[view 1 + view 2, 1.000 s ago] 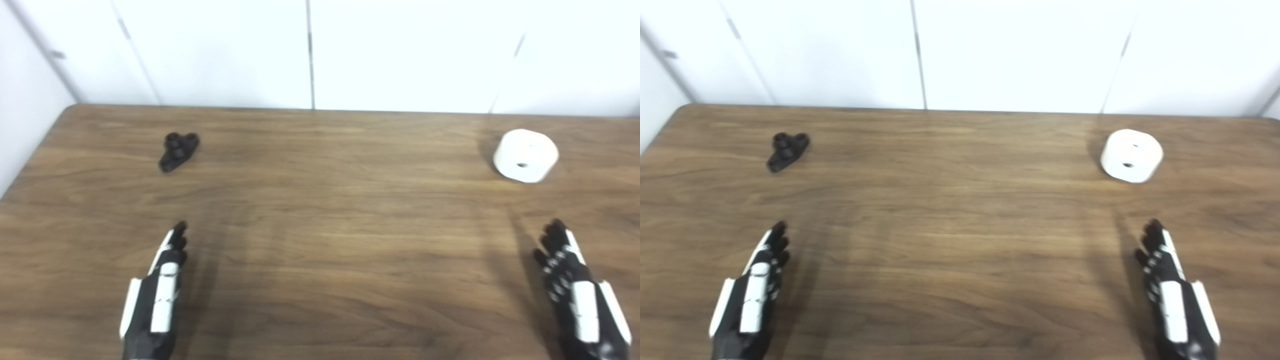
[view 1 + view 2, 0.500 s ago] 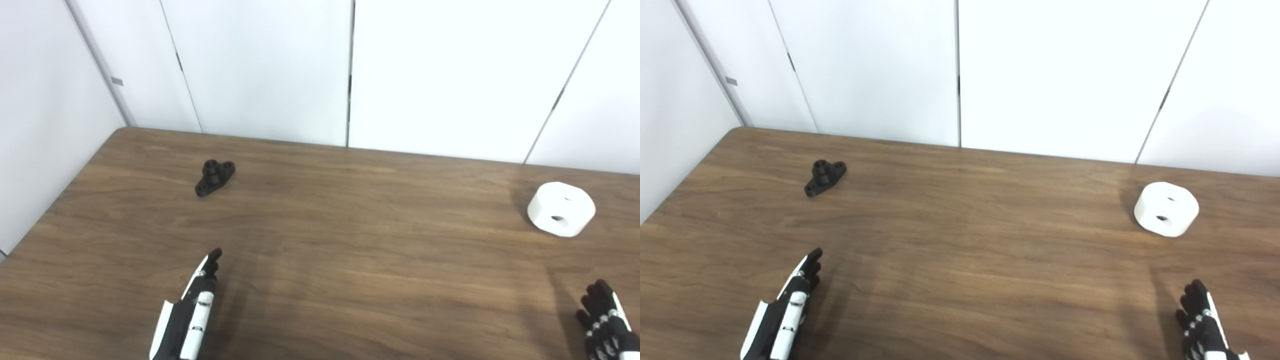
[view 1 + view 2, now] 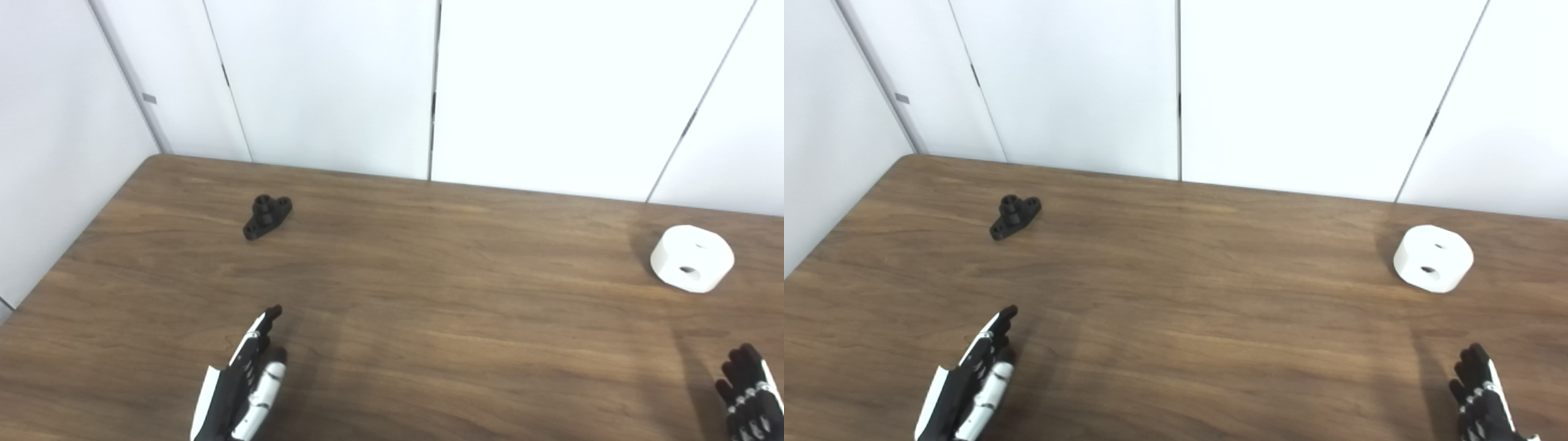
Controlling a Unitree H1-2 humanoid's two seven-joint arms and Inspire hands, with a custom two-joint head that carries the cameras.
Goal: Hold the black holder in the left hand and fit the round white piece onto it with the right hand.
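Note:
The small black holder (image 3: 267,216) lies on the wooden table (image 3: 429,306) at the far left. The round white piece (image 3: 692,258), with holes in its face, rests at the far right. My left hand (image 3: 242,386) hovers near the front edge, well short of the holder, fingers stretched out and holding nothing. My right hand (image 3: 750,398) is at the bottom right corner, partly cut off by the picture's edge, fingers straight and empty, well in front of the white piece.
White wall panels (image 3: 343,86) stand close behind the table's far edge. The table's left edge (image 3: 73,245) runs diagonally beside a white wall.
The camera tilted up over the last second, so everything sits lower in the picture. My left hand has rolled slightly, thumb now showing. The holder and the white piece have not moved.

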